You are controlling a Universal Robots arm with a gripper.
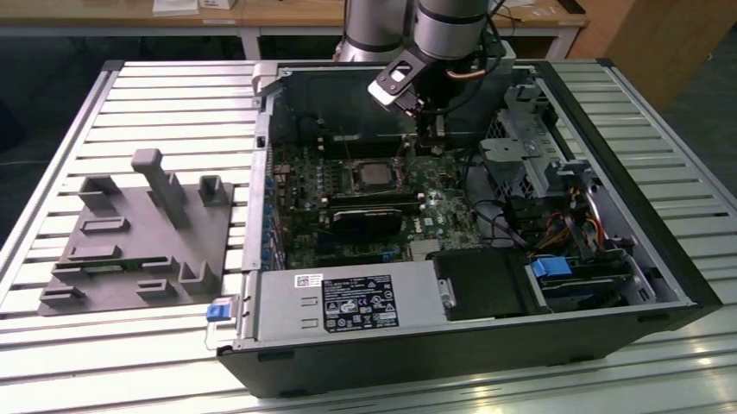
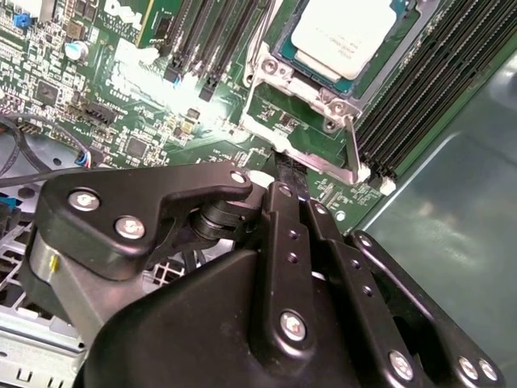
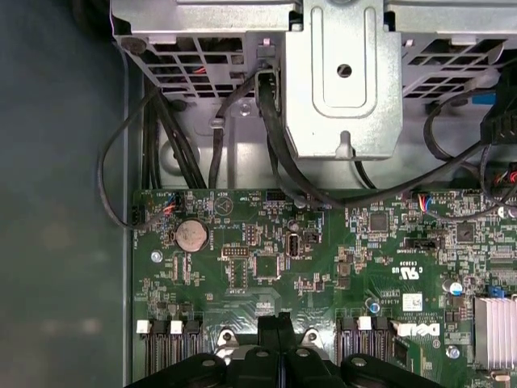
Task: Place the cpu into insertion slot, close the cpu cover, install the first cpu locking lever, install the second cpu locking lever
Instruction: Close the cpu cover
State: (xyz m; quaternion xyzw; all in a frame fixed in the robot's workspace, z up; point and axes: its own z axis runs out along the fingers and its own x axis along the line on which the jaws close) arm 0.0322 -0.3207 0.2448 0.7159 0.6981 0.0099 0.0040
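**Entry: open computer case on slatted desk, pincer at the socket**

- Black open-sided computer case [image 1: 461, 354]: lying flat on the white slatted metal desk [image 1: 69, 345] and reaching toward the edge at the exterior view's right.
- Green motherboard [image 1: 299, 185]: lying inside the case.
- Small square cpu with pale silvery metal top [image 1: 371, 175]: sitting flat in its socket near the middle of the motherboard, also showing in the second wrist view [image 2: 347, 32].
- Thin silvery cpu cover frame [image 2: 299, 81]: standing open at the side of the cpu nearest the pincer.
- Thin silvery metal locking lever [image 2: 354, 149]: running along one side of the socket.
- Black pincer [image 1: 432, 147] on the grey robot arm [image 1: 455, 26]: hanging just beside the socket. Its fingers are pressing together with nothing between them in both wrist views [image 2: 284, 166] [image 3: 279, 327]. Contact with the lever cannot be told.
- Grey moulded fixture block with upright posts [image 1: 127, 250]: resting near the desk edge at the exterior view's left, well apart from the case.
- Silvery power supply box [image 1: 345, 302]: sitting along the case's near wall.
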